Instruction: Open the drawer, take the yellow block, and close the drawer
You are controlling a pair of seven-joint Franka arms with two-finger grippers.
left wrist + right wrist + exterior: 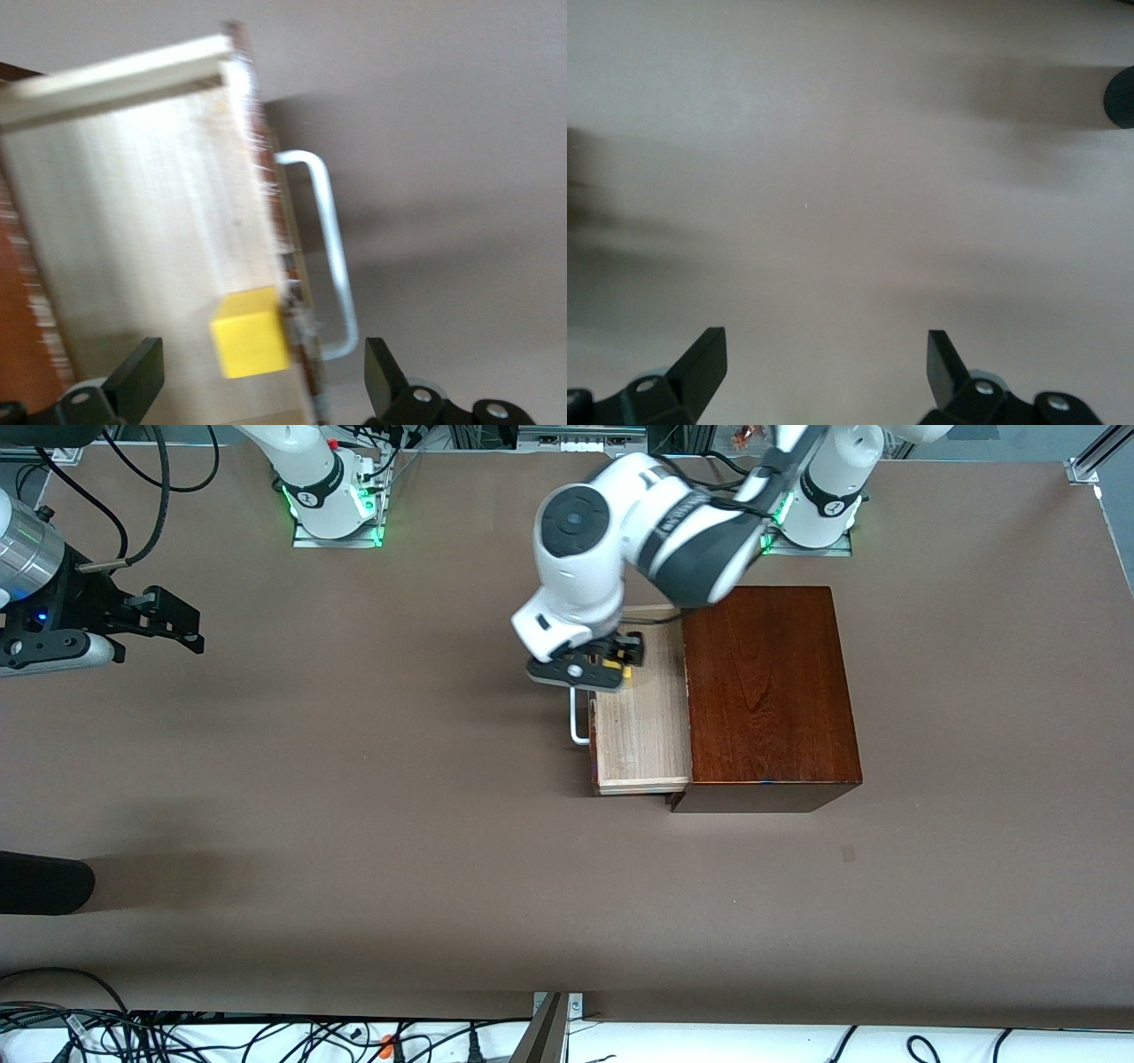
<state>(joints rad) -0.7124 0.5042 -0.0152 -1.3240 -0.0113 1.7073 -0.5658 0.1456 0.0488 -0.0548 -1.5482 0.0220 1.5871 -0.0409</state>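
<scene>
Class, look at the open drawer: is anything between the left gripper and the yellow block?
Nothing visible. The left gripper hangs open over the pulled-out drawer, and the yellow block lies uncovered in it beside the drawer's front wall, between the fingers.

Front view: high, facing the robot bases, whole table (354, 824). Left wrist view – close above the open drawer (151, 221), shared with front. Right wrist view – mostly bare tabletop.
</scene>
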